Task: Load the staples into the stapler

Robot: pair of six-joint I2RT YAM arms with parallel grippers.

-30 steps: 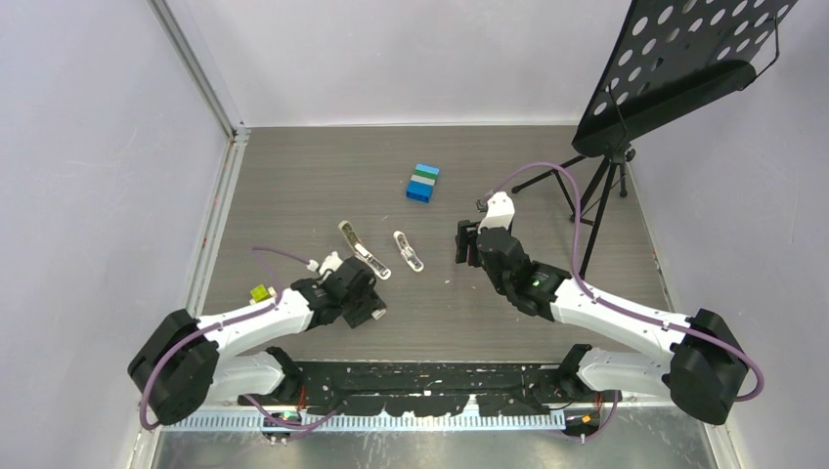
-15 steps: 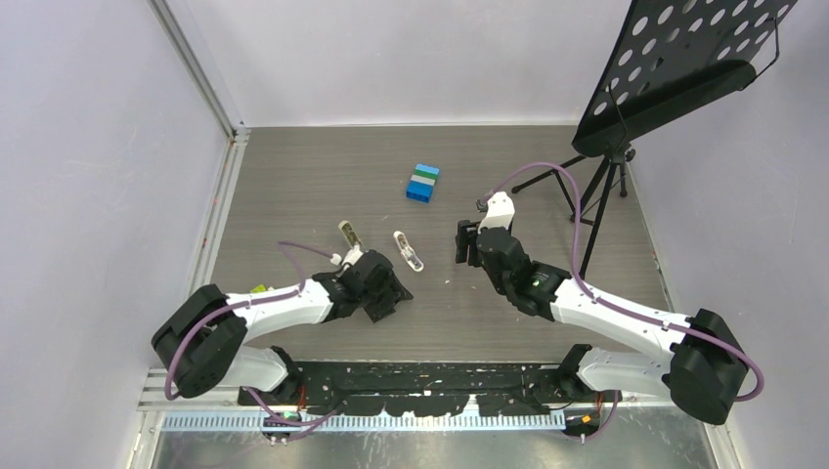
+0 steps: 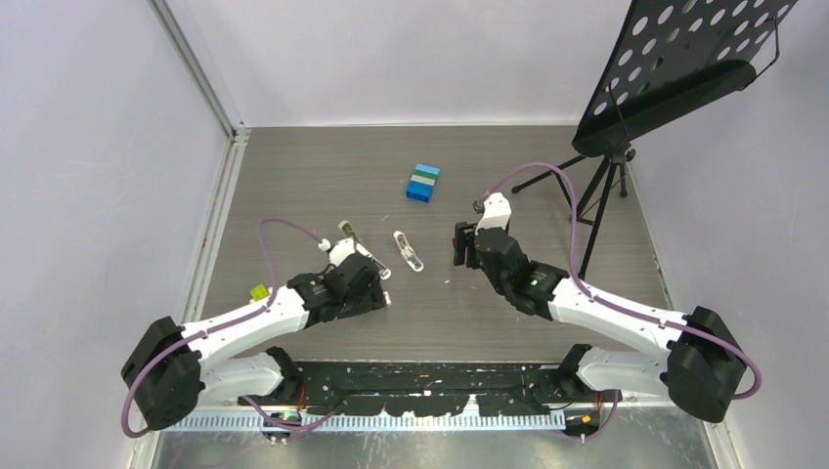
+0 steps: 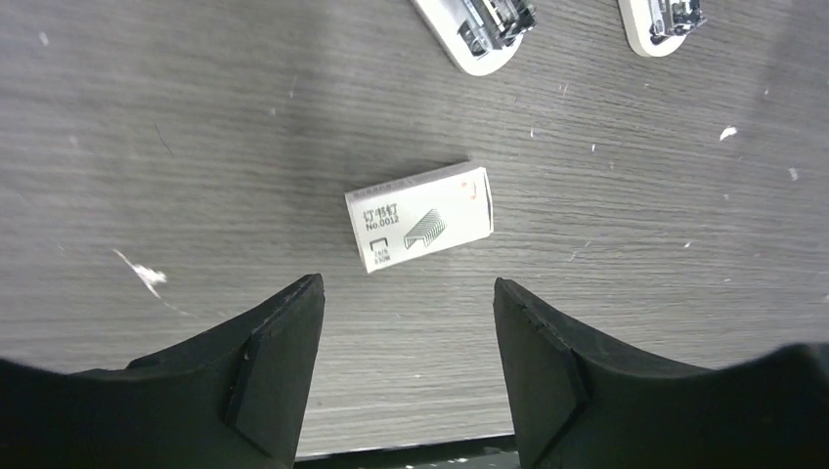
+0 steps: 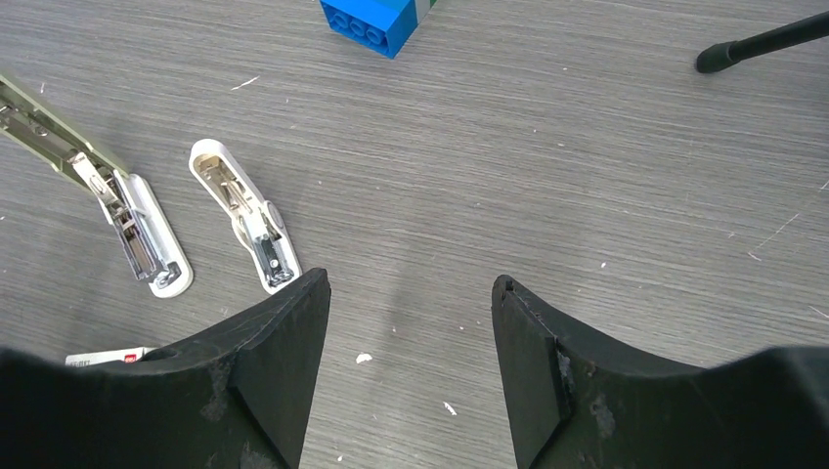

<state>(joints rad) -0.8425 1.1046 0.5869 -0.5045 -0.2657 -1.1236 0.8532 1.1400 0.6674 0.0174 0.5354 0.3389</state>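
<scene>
The stapler [image 3: 363, 250] lies opened flat on the table, olive-beige top toward the back left and white end toward me. It also shows in the right wrist view [image 5: 132, 223], with its white end [image 4: 478, 36] in the left wrist view. The staples box [image 4: 420, 217], white with a red mark, lies flat on the table just ahead of my left gripper [image 4: 407, 288]. That gripper is open and holds nothing. My left gripper [image 3: 370, 296] hides the box from above. My right gripper [image 3: 466, 245] hovers open and holds nothing [image 5: 411, 283]. A corner of the box [image 5: 106, 357] peeks by its left finger.
A stubby white object [image 3: 409, 251] lies right of the stapler. A stack of blue bricks [image 3: 422, 183] sits farther back. A yellow-green piece [image 3: 259, 291] lies at the left. A black music stand [image 3: 596, 210] stands at the right, one foot [image 5: 763, 42] on the table.
My left arm swung right, then came back left, and its jaws have opened wider. The right arm has not moved.
</scene>
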